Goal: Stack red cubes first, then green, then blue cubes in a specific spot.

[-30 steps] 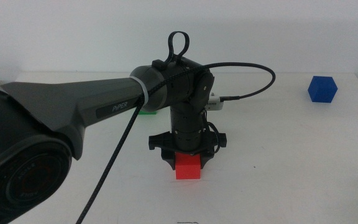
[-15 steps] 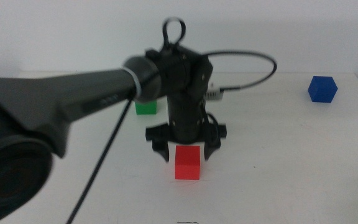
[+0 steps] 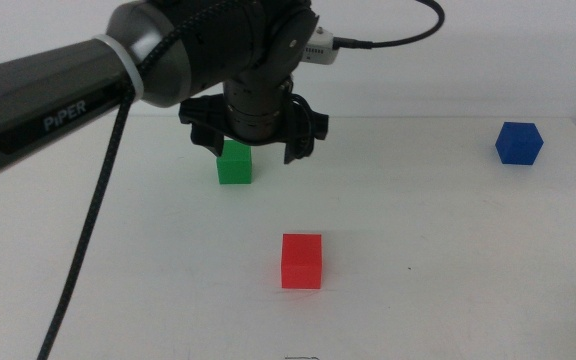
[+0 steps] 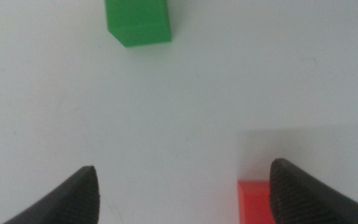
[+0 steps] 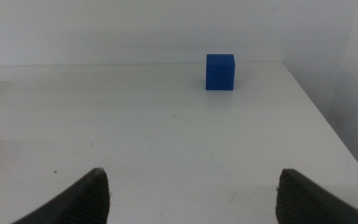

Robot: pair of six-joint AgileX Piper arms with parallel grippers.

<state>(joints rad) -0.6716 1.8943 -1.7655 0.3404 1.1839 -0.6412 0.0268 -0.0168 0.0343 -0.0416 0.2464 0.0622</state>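
1. Left gripper (image 3: 253,140) hangs in the air with jaws spread wide, nothing in them
2. Green cube (image 3: 234,163) sits on the table (image 3: 418,260) just under it, at about 11 o'clock from the red cube (image 3: 302,261)
3. Red cube stands alone mid-table
4. Blue cube (image 3: 518,143) is way off at 2 o'clock
5. Right gripper (image 5: 191,193) waits, jaws apart, facing the blue cube

Bright even light, soft faint shadows, slightly blurred wrist views, no glare
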